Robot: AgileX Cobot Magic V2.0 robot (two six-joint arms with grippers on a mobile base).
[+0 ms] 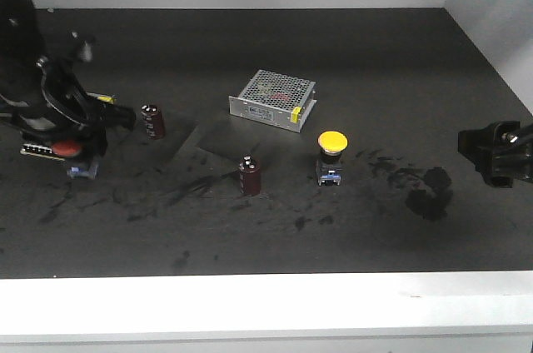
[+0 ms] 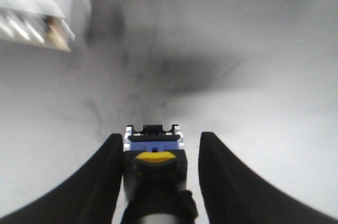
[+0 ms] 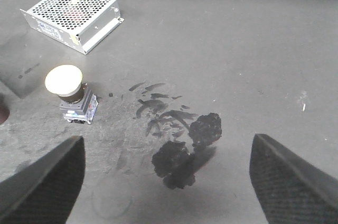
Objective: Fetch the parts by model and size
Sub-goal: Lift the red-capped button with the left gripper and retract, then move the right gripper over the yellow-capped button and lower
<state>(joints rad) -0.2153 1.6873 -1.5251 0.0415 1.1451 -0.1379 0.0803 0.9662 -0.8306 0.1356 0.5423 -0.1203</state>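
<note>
On the dark scuffed worktop [image 1: 375,53] there's no bin, tray or other receptacle in view, so can't tell where fetched parts should end up. Left gripper [image 2: 160,138] is raised above the worktop at the left edge, jaws closed on the red-capped mushroom push-button switch [image 1: 67,149]. Left wrist view shows a gap on one side, but it's clamped, not straddling. Right gripper [image 3: 166,142] hangs at the right edge, jaws wide apart, nothing between them.

Perforated silver metal box [image 1: 273,95] is mid-worktop: closed casing, something reddish behind the mesh, not a part to fetch. Yellow-capped mushroom push-button switch [image 1: 331,153] stands upright just in front of that box, well apart from both grippers. Two dark-brown cylindrical capacitors [image 1: 152,120] [image 1: 250,175] stand upright, not wanted.

Judgement: early. Red switch is the one being worked, yellow not yet fetched, neither delivered.
</note>
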